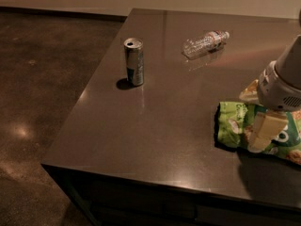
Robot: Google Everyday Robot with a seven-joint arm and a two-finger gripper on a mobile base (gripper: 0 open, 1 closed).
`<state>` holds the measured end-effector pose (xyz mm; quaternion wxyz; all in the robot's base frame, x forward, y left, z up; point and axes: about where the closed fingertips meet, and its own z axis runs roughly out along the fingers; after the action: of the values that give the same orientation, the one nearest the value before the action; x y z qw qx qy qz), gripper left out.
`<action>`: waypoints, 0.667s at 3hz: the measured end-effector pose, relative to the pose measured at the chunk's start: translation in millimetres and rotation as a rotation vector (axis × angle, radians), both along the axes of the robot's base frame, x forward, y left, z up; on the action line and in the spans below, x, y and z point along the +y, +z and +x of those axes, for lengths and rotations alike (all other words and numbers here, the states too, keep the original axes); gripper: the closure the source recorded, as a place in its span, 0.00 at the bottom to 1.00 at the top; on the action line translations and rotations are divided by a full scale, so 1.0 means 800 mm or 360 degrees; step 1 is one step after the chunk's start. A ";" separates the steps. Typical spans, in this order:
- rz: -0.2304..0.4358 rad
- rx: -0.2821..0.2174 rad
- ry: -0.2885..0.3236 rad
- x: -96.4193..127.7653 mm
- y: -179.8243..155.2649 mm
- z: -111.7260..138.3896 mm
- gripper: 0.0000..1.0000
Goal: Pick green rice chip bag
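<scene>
The green rice chip bag point(231, 127) lies flat near the front right of the dark table point(155, 126). It is light green and glossy, with pictures of round rice cakes. Its right part runs past the frame edge. My gripper point(257, 140) comes in from the right, pointing down, with its cream tip on or just above the middle of the bag. The grey wrist housing point(277, 86) sits above it and hides part of the bag.
A silver can point(134, 61) stands upright at the table's left side. A clear plastic bottle point(205, 43) lies on its side at the back. My gripper's other, orange-tan finger point(249, 92) peeks out behind the wrist. The table's front and left edges drop to a brown floor point(42, 102).
</scene>
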<state>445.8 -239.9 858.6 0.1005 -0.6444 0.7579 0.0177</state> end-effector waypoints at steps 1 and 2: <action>-0.0011 -0.0010 0.0025 -0.002 0.000 0.000 0.41; -0.0033 -0.0018 0.0064 0.000 0.006 0.003 0.65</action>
<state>448.4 -240.2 863.8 0.0977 -0.6606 0.7443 0.0082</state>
